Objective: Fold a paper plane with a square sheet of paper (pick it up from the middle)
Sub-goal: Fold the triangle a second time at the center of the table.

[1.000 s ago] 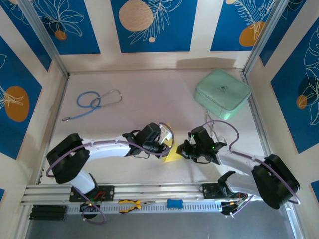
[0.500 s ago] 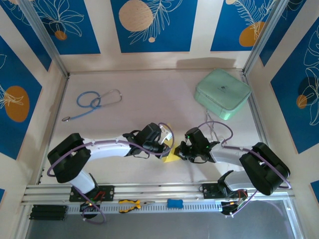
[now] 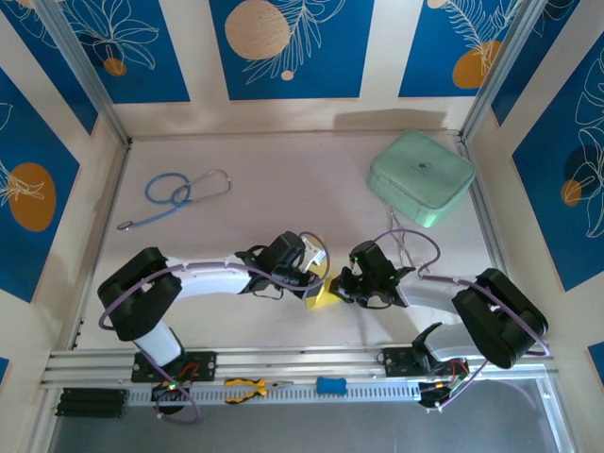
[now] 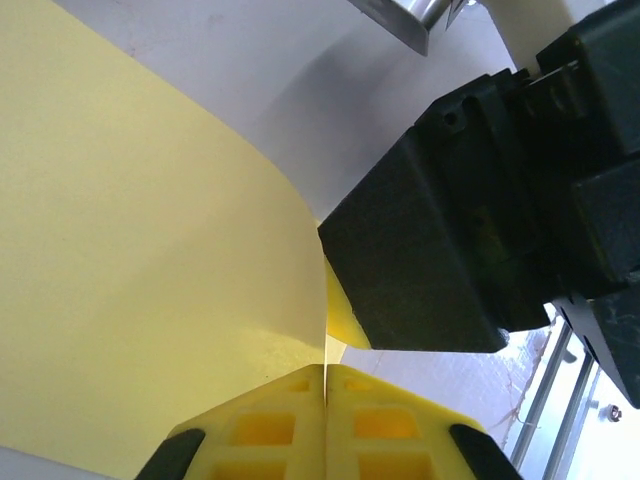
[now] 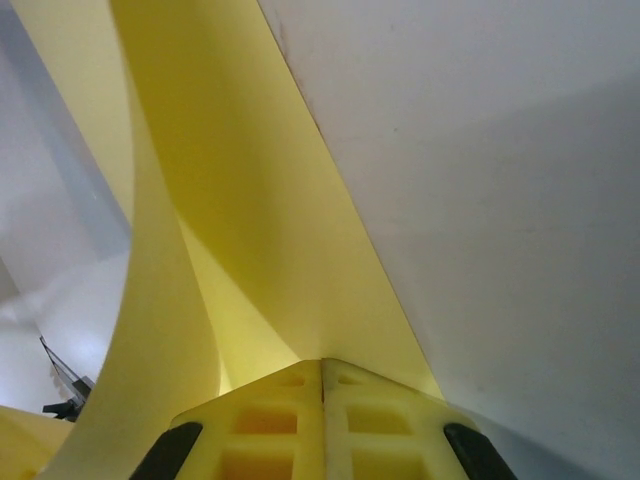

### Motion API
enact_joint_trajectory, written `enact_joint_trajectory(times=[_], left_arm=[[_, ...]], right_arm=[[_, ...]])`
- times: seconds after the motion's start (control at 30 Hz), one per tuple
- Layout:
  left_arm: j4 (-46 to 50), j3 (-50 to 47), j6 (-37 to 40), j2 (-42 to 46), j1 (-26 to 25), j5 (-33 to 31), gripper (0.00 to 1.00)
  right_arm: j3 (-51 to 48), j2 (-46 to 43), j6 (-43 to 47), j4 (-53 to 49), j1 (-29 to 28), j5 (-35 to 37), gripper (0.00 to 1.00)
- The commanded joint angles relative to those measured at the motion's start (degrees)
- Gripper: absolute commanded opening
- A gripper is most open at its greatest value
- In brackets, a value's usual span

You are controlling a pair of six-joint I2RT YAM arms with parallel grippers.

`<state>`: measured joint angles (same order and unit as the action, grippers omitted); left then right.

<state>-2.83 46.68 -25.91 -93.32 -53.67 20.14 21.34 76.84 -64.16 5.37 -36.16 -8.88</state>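
Observation:
The pale-yellow sheet of paper is held off the table between the two grippers, near the front middle. Most of it is hidden by the arms, so I cannot tell whether it has the paper plane's shape. My left gripper is shut on its edge; in the left wrist view the sheet curves away to the left of the shut left gripper, with the right gripper's black body close ahead. My right gripper is shut on a creased, folded part of the paper, which runs out from the right gripper.
A mint-green case lies at the back right. A blue stethoscope lies at the back left. Yellow-handled pliers and a small blue block rest on the front rail. Walls close in both sides.
The right gripper has come down a little. The left arm's elbow has shifted slightly. Both stay shut on the paper.

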Motion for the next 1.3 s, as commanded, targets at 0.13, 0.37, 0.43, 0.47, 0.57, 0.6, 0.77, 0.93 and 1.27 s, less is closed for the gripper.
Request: enact_joint_trajectory(times=[0.13,0.37,0.43,0.47,0.57,0.6,0.77,0.93,1.27], left_arm=[[-0.86,-0.38,-0.19,-1.33,2.28,1.06,0.04],[-1.51,-1.41,-0.28,-2.38,3.09,0.51,0.03],[-1.32,-1.60,-0.19,-2.49,3.09,0.39,0.03],[-1.30,-1.75,-0.08,-2.56,3.14,0.29,0.03],[-0.62,-1.86,0.38,-2.90,3.13,-0.76,0.03],[-0.43,-1.93,0.42,-2.97,3.27,-1.22,0.03],[-0.38,-2.22,0.41,-3.15,3.35,-2.53,0.03],[0.15,-2.36,0.30,-3.14,3.54,-4.06,0.03],[1.17,-2.38,0.77,-2.84,4.02,-6.00,0.03]], right_arm=[[0.56,1.60,0.29,-5.67,-0.40,1.84,0.00],[0.91,1.82,0.11,-6.54,-0.55,1.94,0.00],[1.07,1.79,0.06,-6.77,-0.66,2.03,0.00],[1.02,1.82,0.09,-6.77,-0.73,2.03,0.00],[1.24,1.86,-0.15,-6.77,-0.93,2.03,0.00],[1.24,1.91,-0.13,-6.77,-1.02,2.03,0.00],[1.59,2.23,-0.26,-7.14,-1.28,2.16,0.00],[1.75,2.42,-0.26,-7.62,-1.36,2.38,0.00],[1.86,2.59,-0.17,-8.09,-1.35,2.64,0.00]])
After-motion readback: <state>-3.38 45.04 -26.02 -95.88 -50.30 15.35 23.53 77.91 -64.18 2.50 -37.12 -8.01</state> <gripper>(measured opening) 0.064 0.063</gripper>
